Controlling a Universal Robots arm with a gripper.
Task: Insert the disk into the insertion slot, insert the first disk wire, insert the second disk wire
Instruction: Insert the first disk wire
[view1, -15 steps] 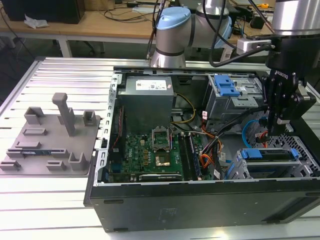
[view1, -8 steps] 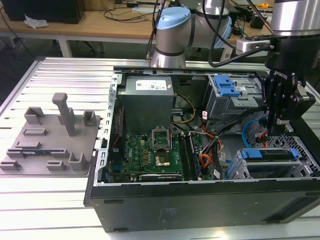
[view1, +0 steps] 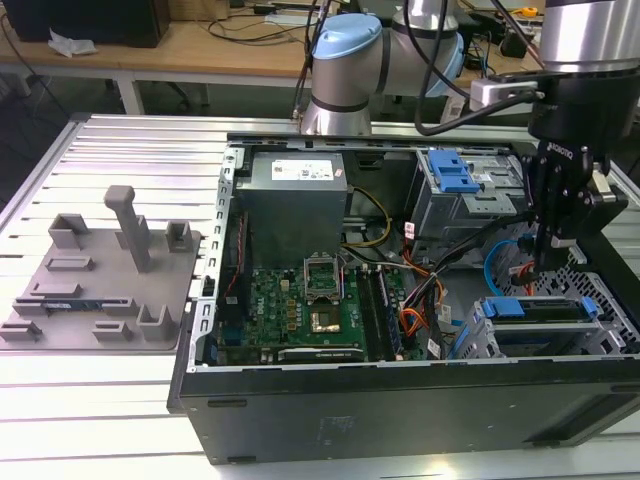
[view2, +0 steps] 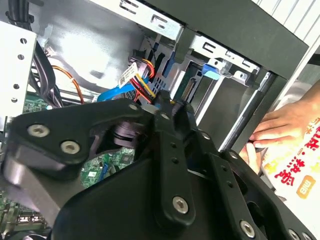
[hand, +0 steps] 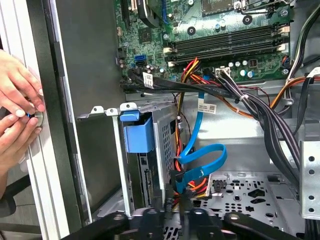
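A grey fixture plate lies beside the open computer case holding a motherboard.

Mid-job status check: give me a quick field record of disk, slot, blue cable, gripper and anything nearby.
disk: seated in the insertion slot, blue carrier tab showing
second disk wire: loops beside the slot, dark plug near the disk's end; seating unclear
gripper: over the slot, close to the plug
person's hands: at the case outer edge
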